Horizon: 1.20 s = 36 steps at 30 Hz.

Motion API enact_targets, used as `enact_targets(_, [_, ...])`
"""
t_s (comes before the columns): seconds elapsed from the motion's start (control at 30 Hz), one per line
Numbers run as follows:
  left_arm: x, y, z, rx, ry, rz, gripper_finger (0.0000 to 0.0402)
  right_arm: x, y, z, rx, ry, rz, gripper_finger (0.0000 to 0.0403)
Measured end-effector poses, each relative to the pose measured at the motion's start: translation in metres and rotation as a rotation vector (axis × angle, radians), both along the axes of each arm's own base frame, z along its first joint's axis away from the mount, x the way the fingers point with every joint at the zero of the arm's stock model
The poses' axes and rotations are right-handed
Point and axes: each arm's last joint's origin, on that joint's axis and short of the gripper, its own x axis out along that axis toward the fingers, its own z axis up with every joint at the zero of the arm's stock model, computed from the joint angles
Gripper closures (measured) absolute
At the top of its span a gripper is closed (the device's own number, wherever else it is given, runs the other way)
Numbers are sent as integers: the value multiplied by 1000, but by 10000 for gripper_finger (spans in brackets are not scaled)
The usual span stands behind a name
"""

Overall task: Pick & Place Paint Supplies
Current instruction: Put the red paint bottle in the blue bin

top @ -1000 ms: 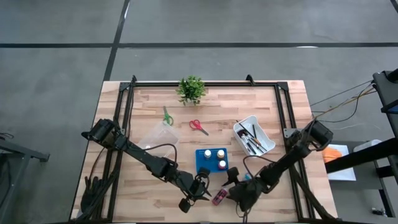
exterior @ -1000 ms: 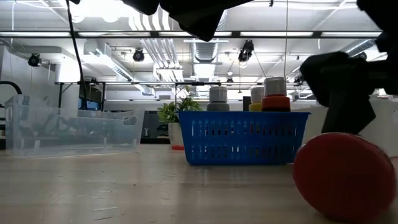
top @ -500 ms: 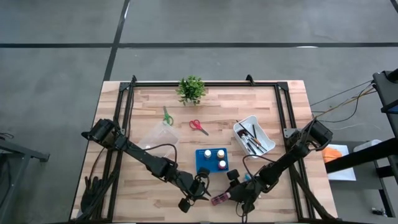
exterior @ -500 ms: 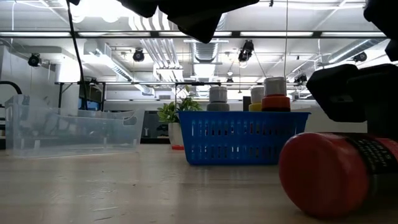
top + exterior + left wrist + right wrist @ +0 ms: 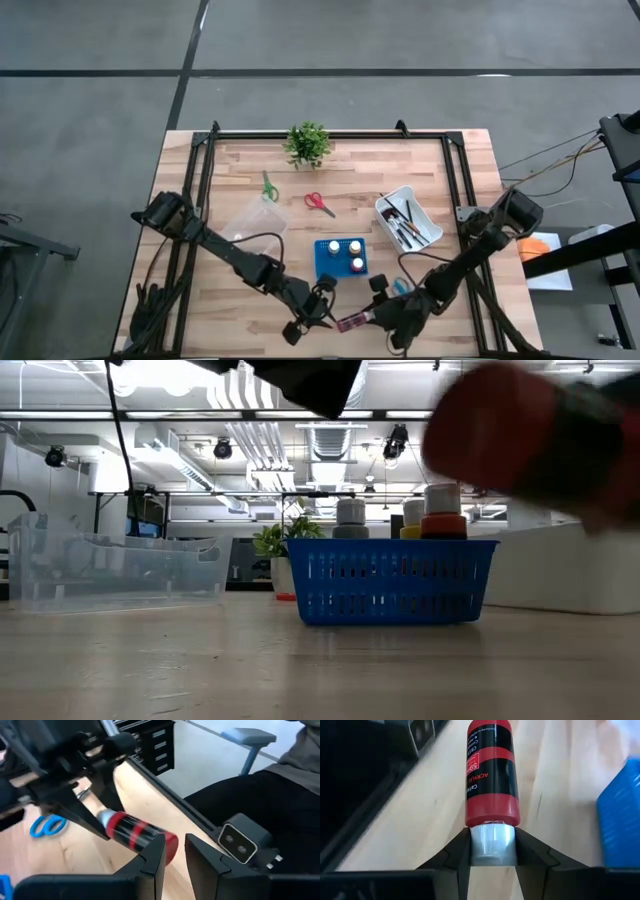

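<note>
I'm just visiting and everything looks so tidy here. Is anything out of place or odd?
One thing: the red bottle is not standing in the blue basket with the other bottles. The right tool holds it sideways by its cap, off the table. Blue scissors also lie loose near the table's front edge.

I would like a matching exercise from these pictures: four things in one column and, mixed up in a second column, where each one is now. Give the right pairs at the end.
Things:
1. red paint bottle
2. paint brushes
3. blue scissors
4. red scissors

Places:
A. lying on the bare wood between the potted plant and the blue basket
B. held by its white cap in the right gripper
C. inside the white tray
D. on the table beside the right arm, near the front edge

Pairs: 1-B, 2-C, 3-D, 4-A
</note>
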Motion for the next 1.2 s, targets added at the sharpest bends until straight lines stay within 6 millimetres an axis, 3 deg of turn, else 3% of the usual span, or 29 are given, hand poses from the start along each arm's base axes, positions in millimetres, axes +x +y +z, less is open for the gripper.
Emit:
enact_targets(0.2, [-4, -10, 4, 20, -62, -15, 318, 3, 6, 21, -26, -108, -10, 293])
enact_targets(0.53, [-14, -23, 12, 187, -174, 98, 310, 9, 6, 29, -74, -153, -24, 293])
enact_targets(0.63, [-18, -27, 15, 188, -181, 93, 275, 10, 5, 30, -69, -167, -63, 293])
enact_targets(0.97, [-22, -31, 15, 233, -191, 155, 87, 12, 5, 33, -62, -205, -103, 293])
enact_targets(1.07, [-21, -29, 16, 277, -211, 224, 71, 13, 6, 35, -58, -230, -110, 293])
enact_targets(1.2, [-20, -28, 16, 288, -225, 246, 87, 14, 5, 36, -51, -241, -114, 293])
